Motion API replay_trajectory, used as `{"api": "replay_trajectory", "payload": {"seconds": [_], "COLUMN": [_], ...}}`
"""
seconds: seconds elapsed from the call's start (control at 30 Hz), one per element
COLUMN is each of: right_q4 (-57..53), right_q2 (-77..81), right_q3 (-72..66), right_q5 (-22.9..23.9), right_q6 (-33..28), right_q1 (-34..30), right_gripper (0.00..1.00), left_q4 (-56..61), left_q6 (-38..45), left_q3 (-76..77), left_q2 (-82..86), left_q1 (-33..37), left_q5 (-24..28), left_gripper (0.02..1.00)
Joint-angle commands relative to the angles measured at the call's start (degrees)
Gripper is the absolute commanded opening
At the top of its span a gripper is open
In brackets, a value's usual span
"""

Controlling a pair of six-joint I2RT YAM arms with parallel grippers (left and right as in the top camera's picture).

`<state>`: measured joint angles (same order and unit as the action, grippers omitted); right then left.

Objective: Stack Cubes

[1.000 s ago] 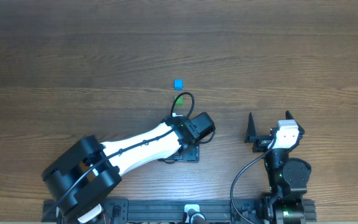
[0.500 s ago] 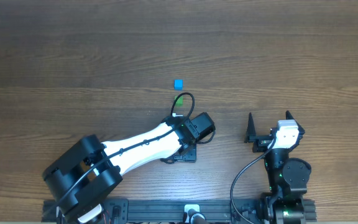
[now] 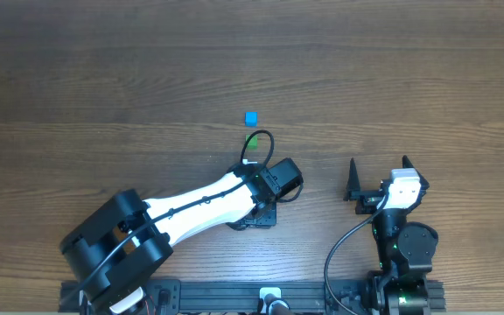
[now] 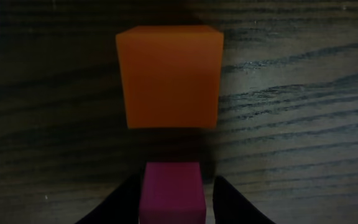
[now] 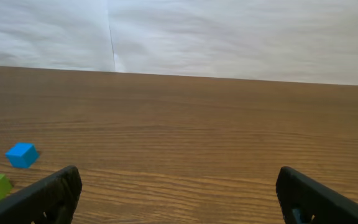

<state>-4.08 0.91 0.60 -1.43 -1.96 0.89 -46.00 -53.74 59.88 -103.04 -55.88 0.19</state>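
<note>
Magenta cube (image 4: 171, 193): between the two closing fingers of the left gripper (image 4: 176, 180), not yet gripped, one dark finger by each side face; top face visible in the left wrist view.
Orange cube (image 4: 169, 76): just beyond the magenta cube, square-on to it, with a dark shadowed strip between the two; cannot tell whether touching.
Left gripper state: closing around the magenta cube, not yet holding it.
Left arm (image 3: 199, 203): reaching diagonally from its base toward the table's middle, wrist lying over the spot where the magenta cube sits.
Green cube (image 3: 253, 140): on the table just past the left arm's wrist, partly ringed by the black cable loop (image 3: 261, 144).
Blue cube (image 3: 251, 118): farther up the table from the green cube, near it but apart.
Right gripper (image 3: 379, 175): raised near its own base, well apart from all cubes; fingers spread wide, nothing between them.
Table (image 3: 103, 70): dark wood grain, white backdrop behind its far edge in the right wrist view.
</note>
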Motion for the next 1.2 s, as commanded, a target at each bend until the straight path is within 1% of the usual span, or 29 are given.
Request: {"api": "replay_trajectory", "payload": {"seconds": [0.03,0.23,0.3,0.33,0.5,0.6,0.67,0.73,0.87,1.0,1.2], "right_q4": [0.0,0.0,0.0,0.0,0.0,0.0,0.0,0.0,0.0,0.0,0.0], "right_q2": [-0.6,-0.6,-0.6,-0.6,-0.6,-0.6,-0.6,-0.6,-0.6,-0.6,-0.6], "right_q3": [-0.3,-0.3,-0.3,-0.3,-0.3,-0.3,-0.3,-0.3,-0.3,-0.3,-0.3], "right_q5": [-0.6,-0.6,-0.6,-0.6,-0.6,-0.6,-0.6,-0.6,-0.6,-0.6,-0.6], "right_q6": [-0.3,-0.3,-0.3,-0.3,-0.3,-0.3,-0.3,-0.3,-0.3,-0.3,-0.3], "right_q1": [0.3,0.3,0.3,0.3,0.3,0.3,0.3,0.3,0.3,0.3,0.3], "right_gripper": [0.991,0.991,0.993,0.991,0.991,0.991,0.993,0.993,0.991,0.993,0.991], "left_q4": [-0.1,-0.2,-0.2,-0.2,-0.9,-3.7,-6.6,-9.8,-12.5,-13.4,-13.1], "left_q6": [0.2,0.2,0.2,0.2,0.2,0.8,0.9,1.1,5.5,6.9,8.4], "left_q3": [-0.4,-0.4,-0.4,-0.4,1.0,3.5,6.0,9.3,15.6,20.3,22.6], "left_q2": [-0.9,-0.9,-0.9,-0.8,0.4,1.7,2.3,2.5,2.5,2.5,0.7], "left_q1": [-0.3,-0.2,-0.3,-0.2,0.0,0.6,1.4,2.6,5.0,7.8,11.3], "left_q5": [0.0,0.0,0.0,0.0,-0.1,-0.3,-1.3,-2.2,-2.4,-3.2,-3.5], "left_gripper": [0.332,0.169,0.102,0.042,0.038,0.038,0.040,0.040,0.040,0.038,0.038]}}
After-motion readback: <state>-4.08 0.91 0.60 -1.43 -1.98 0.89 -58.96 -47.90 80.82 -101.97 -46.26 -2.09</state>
